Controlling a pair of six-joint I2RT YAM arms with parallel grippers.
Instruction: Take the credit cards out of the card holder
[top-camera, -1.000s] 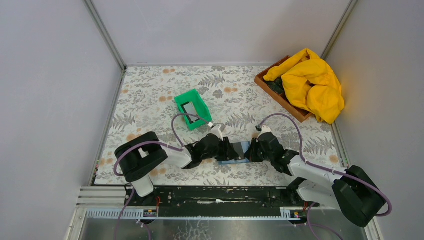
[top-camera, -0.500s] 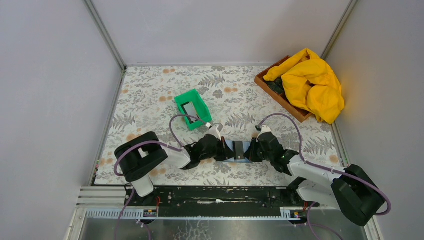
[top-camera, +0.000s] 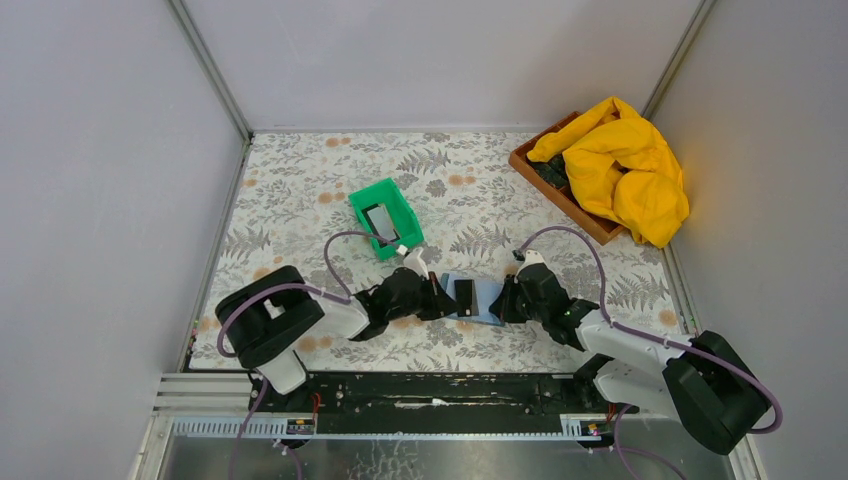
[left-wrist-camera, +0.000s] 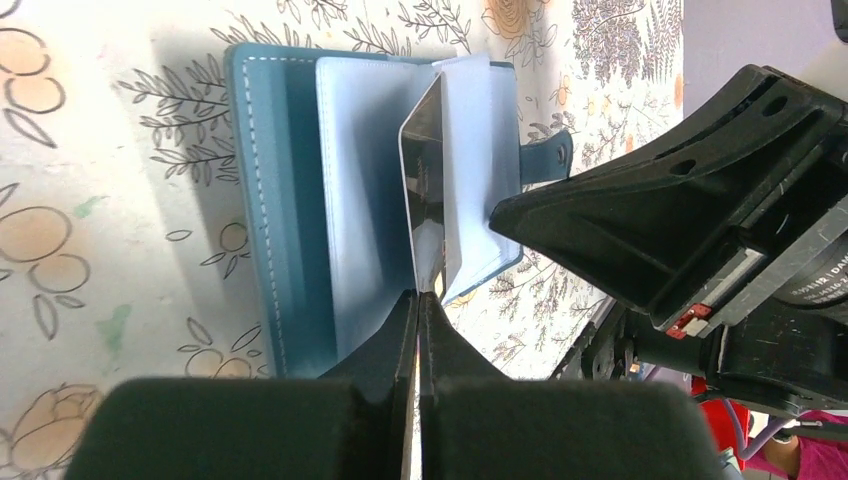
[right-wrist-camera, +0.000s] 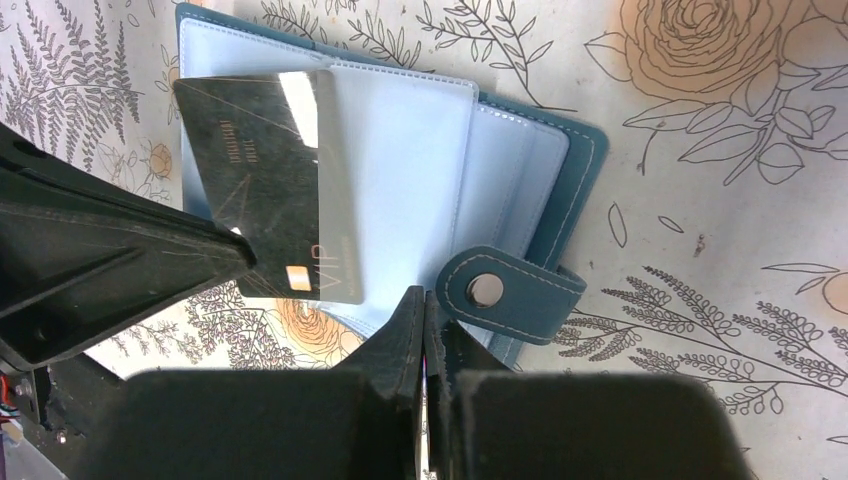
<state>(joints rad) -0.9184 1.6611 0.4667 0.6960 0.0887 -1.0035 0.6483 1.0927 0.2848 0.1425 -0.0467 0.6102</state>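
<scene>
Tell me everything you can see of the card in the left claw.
The credit card is a thin rectangle, dark grey with a glossy paler band, fine line art and "VIP" lettering near one end. It stands tilted on edge over the pale inner panels of the open card holder. The left claw is shut on one edge; whether its far end sits in a sleeve is unclear.

Steel-blue card holder (right-wrist-camera: 430, 180), pale blue inside; dark grey credit card (right-wrist-camera: 275, 180), silvery patch; cream table (right-wrist-camera: 720, 200), grey fern print.
</scene>
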